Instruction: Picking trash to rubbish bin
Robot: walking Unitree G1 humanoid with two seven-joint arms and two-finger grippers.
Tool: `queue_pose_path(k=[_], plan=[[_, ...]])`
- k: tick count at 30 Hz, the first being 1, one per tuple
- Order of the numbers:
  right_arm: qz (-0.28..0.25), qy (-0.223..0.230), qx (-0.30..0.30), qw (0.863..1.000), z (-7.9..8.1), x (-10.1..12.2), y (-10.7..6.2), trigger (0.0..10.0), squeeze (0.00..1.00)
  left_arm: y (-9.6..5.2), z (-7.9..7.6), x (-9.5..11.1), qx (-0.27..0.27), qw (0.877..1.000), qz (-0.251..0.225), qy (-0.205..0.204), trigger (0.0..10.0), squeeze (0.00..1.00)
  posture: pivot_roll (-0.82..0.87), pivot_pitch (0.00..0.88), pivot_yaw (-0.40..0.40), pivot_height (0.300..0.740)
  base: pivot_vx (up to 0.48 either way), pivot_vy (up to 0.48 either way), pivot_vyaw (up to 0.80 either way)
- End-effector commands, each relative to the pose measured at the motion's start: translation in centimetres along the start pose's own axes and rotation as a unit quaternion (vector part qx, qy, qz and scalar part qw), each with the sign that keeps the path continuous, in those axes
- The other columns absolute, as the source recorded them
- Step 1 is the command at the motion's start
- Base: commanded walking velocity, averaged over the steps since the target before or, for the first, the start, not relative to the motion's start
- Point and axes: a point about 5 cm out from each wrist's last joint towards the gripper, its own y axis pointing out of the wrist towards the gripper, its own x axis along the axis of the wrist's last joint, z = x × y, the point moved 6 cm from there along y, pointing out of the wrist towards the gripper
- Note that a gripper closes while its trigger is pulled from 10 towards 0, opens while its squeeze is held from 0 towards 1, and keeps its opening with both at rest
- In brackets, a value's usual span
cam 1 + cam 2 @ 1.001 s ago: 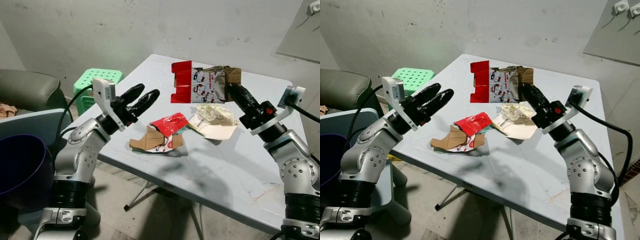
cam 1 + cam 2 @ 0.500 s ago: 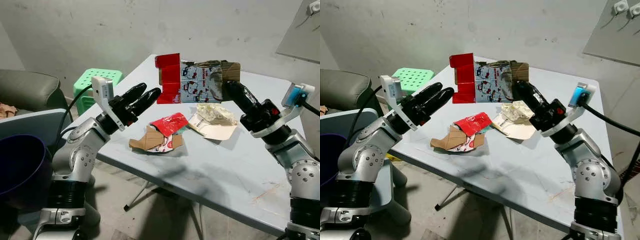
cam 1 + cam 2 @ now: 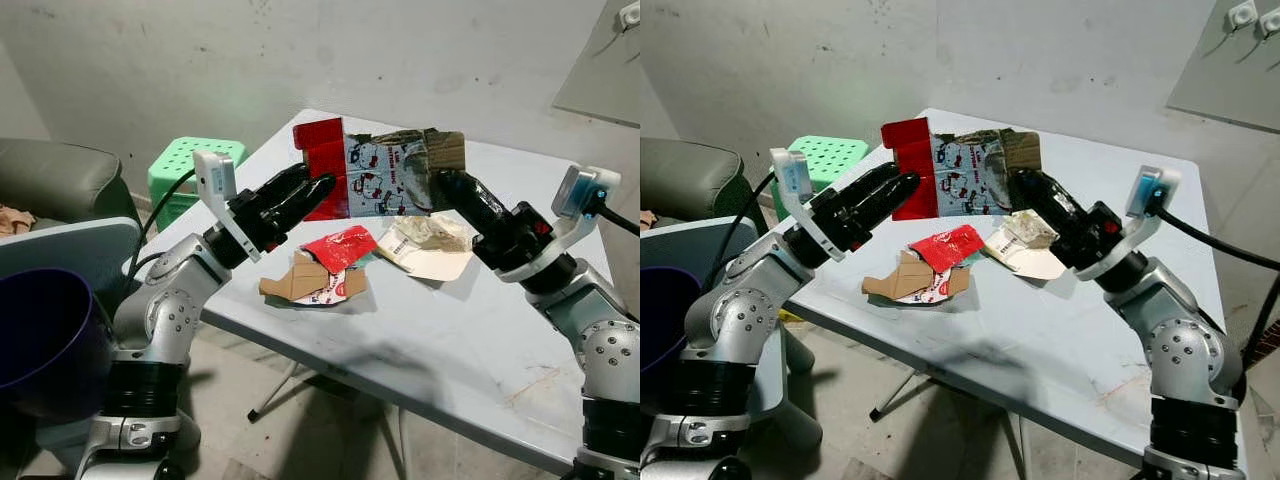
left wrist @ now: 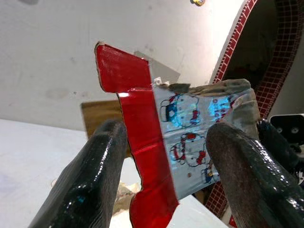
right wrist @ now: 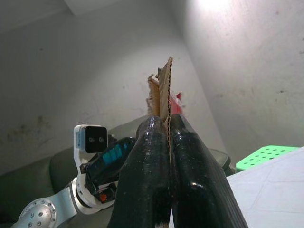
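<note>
A flattened red and white cartoon-printed carton (image 3: 380, 176) hangs in the air above the white table (image 3: 470, 330). My right gripper (image 3: 437, 187) is shut on its brown cardboard end (image 5: 164, 90). My left gripper (image 3: 312, 188) is open, its two fingers (image 4: 102, 175) on either side of the carton's red end (image 4: 142, 142) without pinching it. On the table lie a red wrapper on torn cardboard (image 3: 322, 265) and a crumpled beige paper bag (image 3: 425, 245). A dark purple bin (image 3: 45, 340) stands at my lower left.
A green plastic stool (image 3: 190, 165) stands beside the table's left side. A grey-green sofa (image 3: 55, 180) sits at the far left, a pale grey seat (image 3: 60, 240) in front of it. A bare wall (image 3: 300, 50) is behind the table.
My right gripper has carried the carton leftward and slightly higher. My left gripper has come up and forward until its open fingers straddle the carton's red end.
</note>
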Motion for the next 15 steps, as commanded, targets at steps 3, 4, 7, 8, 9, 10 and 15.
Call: queue_pose_path(k=[3,4,7,8,9,10,15], plan=[[0.001,0.001,0.028,1.0,1.0,0.3,0.2,10.0,0.0,0.8,-0.9,0.6,-0.022,1.0,-0.005,0.0,10.0,0.0,-0.02,0.0,-0.058,0.74,0.0,0.0,0.0],[-0.002,0.006,0.031,0.999,1.1,0.4,0.2,10.0,0.0,0.9,-1.0,0.5,-0.023,1.0,-0.005,0.0,10.0,0.0,-0.02,0.0,-0.058,0.74,0.0,0.0,0.0],[-0.004,0.006,0.036,0.999,1.3,0.6,0.2,10.0,0.0,0.8,-1.1,0.4,-0.024,1.0,-0.001,0.0,10.0,0.0,-0.03,0.0,-0.057,0.74,0.0,0.0,0.0],[-0.009,0.007,0.035,0.999,1.3,0.8,0.2,10.0,0.0,0.6,-1.0,0.4,-0.023,1.0,0.0,0.001,10.0,0.0,-0.03,0.0,-0.055,0.74,0.0,0.0,0.0],[-0.013,0.009,0.035,0.999,1.3,1.0,0.1,10.0,0.0,0.5,-1.0,0.5,-0.023,1.0,0.0,0.002,10.0,0.0,-0.03,0.0,-0.055,0.74,0.0,0.0,0.0],[-0.018,0.009,0.037,0.999,1.3,1.3,0.0,10.0,0.0,0.2,-0.8,0.6,-0.019,1.0,0.0,0.001,10.0,0.0,-0.03,0.0,-0.055,0.74,0.0,0.0,0.0],[-0.021,0.016,0.049,0.998,1.8,1.3,-0.1,10.0,0.0,0.0,-0.5,0.5,-0.014,1.0,0.0,0.0,10.0,0.0,-0.02,0.0,-0.055,0.74,0.0,0.0,0.0]])
